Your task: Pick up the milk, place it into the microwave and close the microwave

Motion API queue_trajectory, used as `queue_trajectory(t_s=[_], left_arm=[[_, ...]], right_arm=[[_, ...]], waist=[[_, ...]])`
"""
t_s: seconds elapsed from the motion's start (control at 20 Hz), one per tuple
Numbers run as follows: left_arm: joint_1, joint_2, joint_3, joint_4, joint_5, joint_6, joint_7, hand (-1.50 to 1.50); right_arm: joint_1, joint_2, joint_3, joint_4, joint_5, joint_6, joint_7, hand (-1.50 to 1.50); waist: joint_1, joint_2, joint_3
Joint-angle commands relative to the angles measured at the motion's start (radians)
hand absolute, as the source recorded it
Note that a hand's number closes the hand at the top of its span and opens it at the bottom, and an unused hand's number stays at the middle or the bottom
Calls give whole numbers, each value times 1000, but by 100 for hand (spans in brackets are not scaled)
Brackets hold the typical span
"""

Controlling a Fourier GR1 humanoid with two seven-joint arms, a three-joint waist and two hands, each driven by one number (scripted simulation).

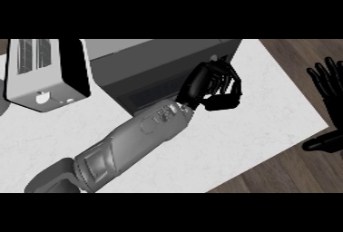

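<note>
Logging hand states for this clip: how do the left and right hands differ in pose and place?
The left hand has curled fingers and sits against the microwave; the right hand is open, fingers up, resting at the view's right edge. The left forearm shows; the right's does not. Both are black.

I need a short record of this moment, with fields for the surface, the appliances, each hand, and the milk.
surface: white counter, wooden floor beyond its right edge
microwave: dark grey box at the counter's back, door looks closed
toaster: white, with slots on top, left of the microwave
left hand: fingers curled, at the microwave's front right corner, holding nothing visible
right hand: open, fingers up, resting at the view's right edge
milk: not visible
</note>
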Motion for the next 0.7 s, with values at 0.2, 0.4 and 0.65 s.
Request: queue_trajectory(t_s=[0.2, 0.4, 0.65], left_arm=[[-61, -21, 10, 50, 43, 5, -3, 150], [-68, -21, 5, 57, 54, 6, -8, 150], [-86, -21, 3, 71, 71, 10, -6, 150]], right_arm=[[-39, -29, 53, -50, -17, 115, 20, -150], [-78, -73, 101, -131, 6, 187, 24, 150], [-88, -68, 165, -221, -3, 230, 47, 150]], waist=[[-28, 16, 2], [-24, 7, 2], [-38, 4, 5]])
